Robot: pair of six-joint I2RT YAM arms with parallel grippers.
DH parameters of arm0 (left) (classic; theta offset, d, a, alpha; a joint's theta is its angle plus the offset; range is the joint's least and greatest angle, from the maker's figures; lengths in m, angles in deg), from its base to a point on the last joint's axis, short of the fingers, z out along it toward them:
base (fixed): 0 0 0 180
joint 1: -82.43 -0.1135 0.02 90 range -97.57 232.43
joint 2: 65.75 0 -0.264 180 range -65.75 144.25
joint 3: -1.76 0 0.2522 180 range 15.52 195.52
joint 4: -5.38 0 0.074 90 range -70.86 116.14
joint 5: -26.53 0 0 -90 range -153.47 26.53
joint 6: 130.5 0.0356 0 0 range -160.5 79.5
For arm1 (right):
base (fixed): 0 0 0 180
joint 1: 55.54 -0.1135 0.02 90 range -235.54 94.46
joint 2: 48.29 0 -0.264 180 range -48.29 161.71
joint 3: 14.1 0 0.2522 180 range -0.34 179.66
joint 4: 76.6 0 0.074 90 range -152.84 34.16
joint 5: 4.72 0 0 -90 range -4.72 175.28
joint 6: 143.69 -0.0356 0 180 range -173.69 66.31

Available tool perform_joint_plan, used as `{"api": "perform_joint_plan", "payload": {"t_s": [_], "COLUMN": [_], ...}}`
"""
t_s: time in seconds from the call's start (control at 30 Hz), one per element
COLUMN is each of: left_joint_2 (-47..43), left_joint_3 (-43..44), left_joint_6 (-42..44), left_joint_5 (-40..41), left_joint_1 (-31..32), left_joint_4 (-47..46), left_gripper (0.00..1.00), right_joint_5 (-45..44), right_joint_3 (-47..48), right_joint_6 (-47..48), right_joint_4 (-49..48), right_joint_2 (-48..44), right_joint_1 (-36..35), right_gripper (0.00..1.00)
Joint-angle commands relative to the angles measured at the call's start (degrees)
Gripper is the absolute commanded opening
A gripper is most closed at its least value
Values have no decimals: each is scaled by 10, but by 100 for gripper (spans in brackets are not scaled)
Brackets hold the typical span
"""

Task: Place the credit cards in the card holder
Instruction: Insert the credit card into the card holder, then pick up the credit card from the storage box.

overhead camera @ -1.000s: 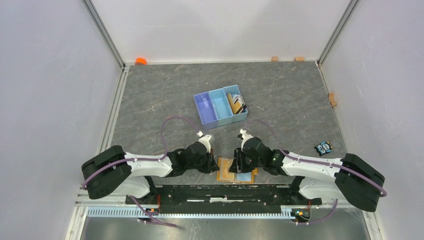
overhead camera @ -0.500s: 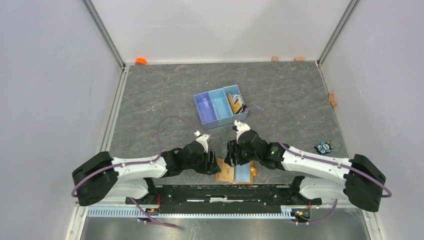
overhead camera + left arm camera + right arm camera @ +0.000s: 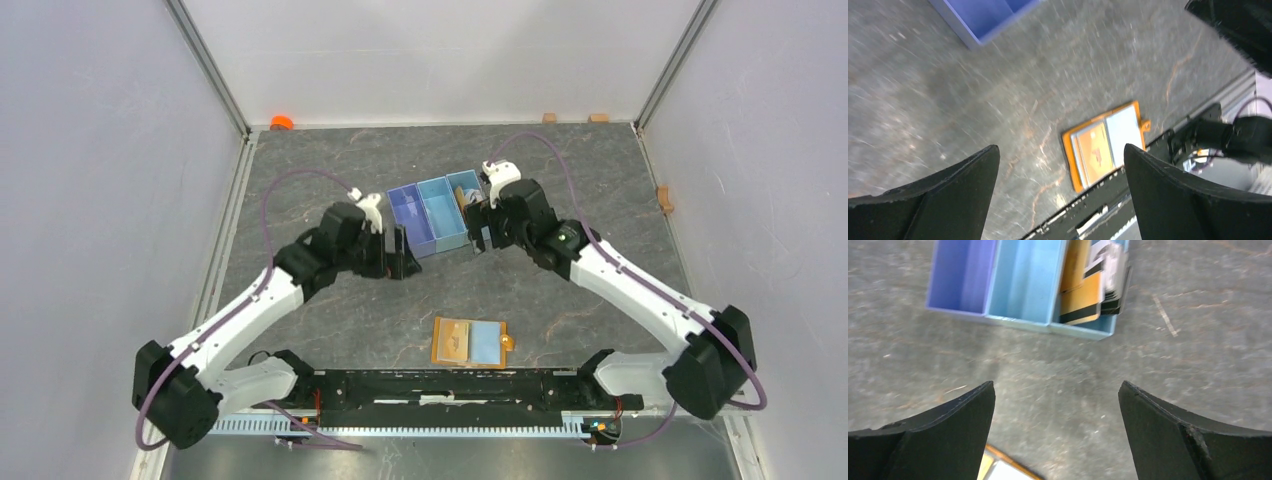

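Top view: the card holder lies open and flat at the near edge of the table, about mid-width and just ahead of the arm bases. The credit cards are packed in the right-hand compartment of the blue tray, which sits past mid-table. The left gripper hangs by the tray's near-left corner and the right gripper by its near-right corner. Both are well apart from the holder.

Left wrist: the jaws are spread wide with nothing between them. The black fingers frame the holder, which shows an orange border, a tan panel, a light-blue panel and a small clasp tab. It looks soft and light. Expect it to slide on the smooth stone-pattern top, so pin it by the border when you load it.

Right wrist: these jaws are also spread wide and hold nothing. The cards lean on edge in the end compartment, with a gold one with a black stripe in front and darker and pale ones behind. The other two compartments are bare. The cards read as thin, stiff, slick and near weightless. Pinch one across its faces at the exposed upper edge. Watch for taking two at once, since they are stacked touching.
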Motion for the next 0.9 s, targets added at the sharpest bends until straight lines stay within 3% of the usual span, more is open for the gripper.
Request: {"api": "perform_joint_plan", "payload": {"t_s": [0.0, 0.23, 0.37, 0.87], "left_joint_2": [66, 192, 259, 316], "left_joint_3": [98, 182, 232, 231], "left_joint_6": [92, 85, 100, 111], "left_joint_5": [-55, 1, 35, 27], "left_joint_1": [-67, -121, -149, -163], "left_joint_4": [63, 16, 35, 28], "left_gripper": [100, 100, 100, 100], "right_joint_5": [-11, 47, 42, 85], "right_joint_3": [68, 159, 198, 157], "right_joint_6": [100, 137, 149, 125], "right_joint_4": [6, 18, 39, 3], "right_joint_2": [67, 203, 270, 262], "right_joint_1": [42, 111, 121, 120], "right_gripper": [97, 97, 97, 46]}}
